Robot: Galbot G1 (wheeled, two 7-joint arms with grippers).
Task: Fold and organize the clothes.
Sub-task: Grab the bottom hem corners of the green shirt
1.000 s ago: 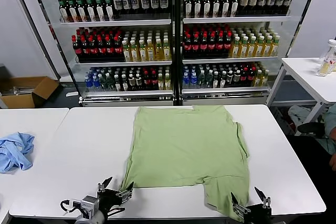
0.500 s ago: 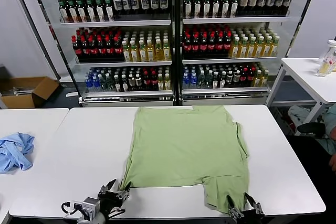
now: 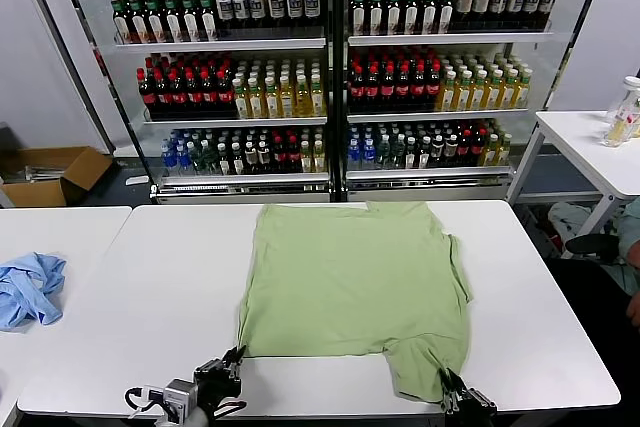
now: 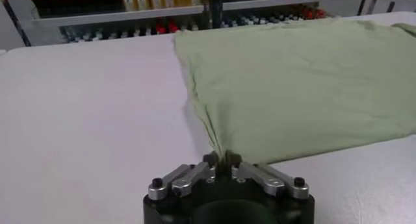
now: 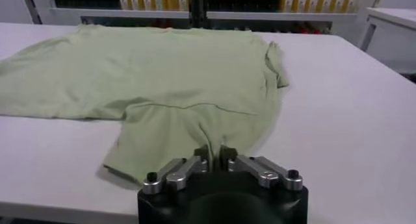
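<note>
Judging by how things lie, the folding has barely begun; the shirt (image 3: 355, 287) is spread flat and unfolded on the white table (image 3: 150, 287), and only the first grasp looks made, so every fold and the tidying are left.

Both grippers sit at the table's near edge, at 6 o'clock of the cloth. The left gripper (image 4: 221, 159) has its fingers drawn together on the shirt's near left corner, which rises in a small pinched peak; the cloth fans out from it toward 12 and 2 o'clock. The right gripper (image 5: 215, 152) is likewise closed on the edge of the flap that hangs nearest the robot at the shirt's right side; the body of the shirt stretches away from it toward 11 and 12 o'clock.

On the head view the shirt fills the table's middle, its far edge at 12 o'clock by the drinks cooler (image 3: 330, 67); a blue garment (image 3: 28, 287) lies well apart at 9 o'clock on a neighbouring table.
</note>
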